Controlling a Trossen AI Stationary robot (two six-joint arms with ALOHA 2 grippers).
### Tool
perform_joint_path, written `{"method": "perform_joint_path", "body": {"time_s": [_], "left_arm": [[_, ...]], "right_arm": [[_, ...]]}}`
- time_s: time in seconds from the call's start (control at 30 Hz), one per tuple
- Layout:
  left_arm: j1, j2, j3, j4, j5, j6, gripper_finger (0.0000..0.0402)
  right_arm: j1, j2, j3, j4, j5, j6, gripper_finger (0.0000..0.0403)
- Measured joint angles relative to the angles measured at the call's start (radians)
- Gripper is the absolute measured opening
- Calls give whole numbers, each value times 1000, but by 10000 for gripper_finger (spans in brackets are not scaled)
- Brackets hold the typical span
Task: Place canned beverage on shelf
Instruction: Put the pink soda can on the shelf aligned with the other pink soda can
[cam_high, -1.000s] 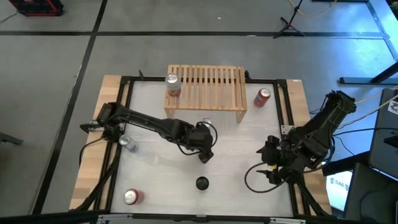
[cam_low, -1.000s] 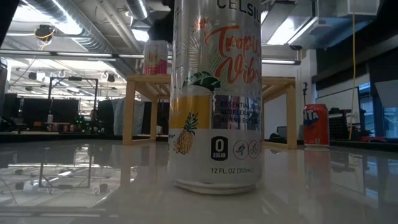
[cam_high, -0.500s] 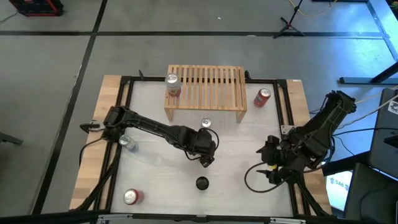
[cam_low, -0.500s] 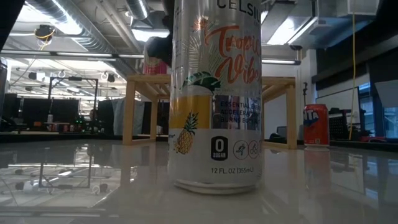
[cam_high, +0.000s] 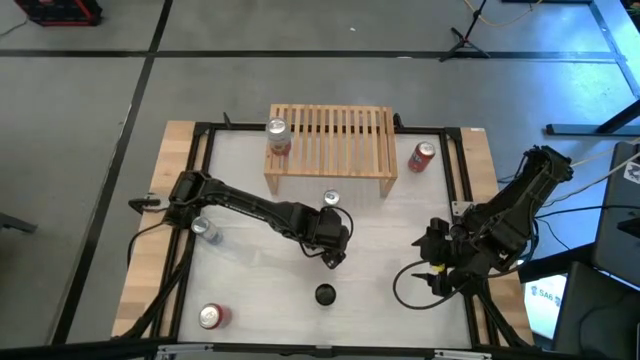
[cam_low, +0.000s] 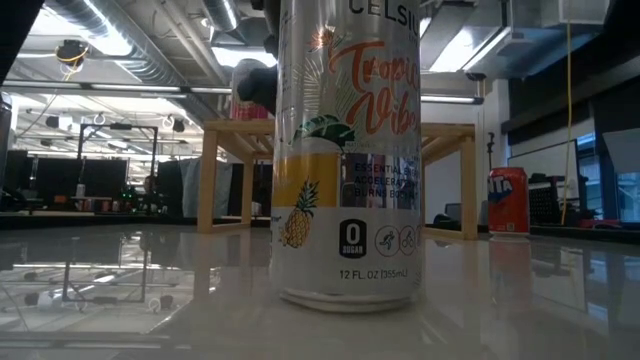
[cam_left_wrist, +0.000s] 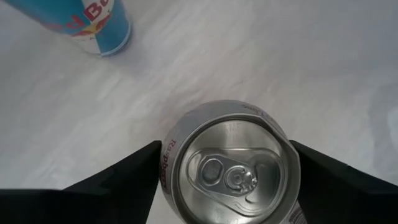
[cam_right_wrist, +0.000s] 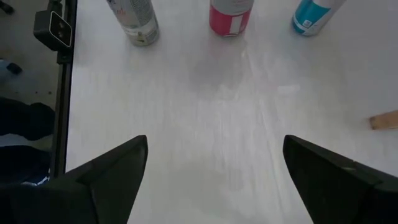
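A tall silver can with a pineapple print (cam_low: 345, 150) stands upright on the white table. My left gripper (cam_high: 335, 248) hangs over a raspberry can behind it and hides that can in the high view. It is open (cam_left_wrist: 226, 144), with one finger on each side of the can's top. A dark part of the gripper shows beside the pineapple can's upper left (cam_low: 255, 85). The light-wood shelf (cam_high: 330, 150) stands at the far middle with one can (cam_high: 277, 133) on its left end. My right gripper (cam_high: 435, 270) waits open (cam_right_wrist: 216, 143) at the near right. My left gripper comes at the raspberry can from above, pointing down, with its open fingers (cam_left_wrist: 134, 168) on either side of the can's top rim (cam_left_wrist: 171, 155). I cannot tell whether they touch it. The can stands upright on the table.
A blue can (cam_left_wrist: 93, 25) stands just before the shelf (cam_high: 331, 199). A red can (cam_high: 422, 155) stands right of the shelf. Two more cans are at the left (cam_high: 205, 230) and near left (cam_high: 210, 316). The pineapple can stands near the front edge.
My left gripper has moved down, uncovering more of the blue can before the shelf. It has come down over the raspberry can behind the silver can, and a dark part of it has come into the low view beside the silver can's upper left. The can has stayed put.
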Motion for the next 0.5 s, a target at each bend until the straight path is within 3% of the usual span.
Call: {"method": "perform_joint_path", "body": {"time_s": [0.27, 0.5], "left_arm": [[0, -21, 23, -52, 48, -45, 277], [-1, -78, 282, -351, 45, -45, 275]], "right_arm": [[0, 0, 0, -1, 0, 1, 363], [0, 0, 0, -3, 0, 1, 363]]}}
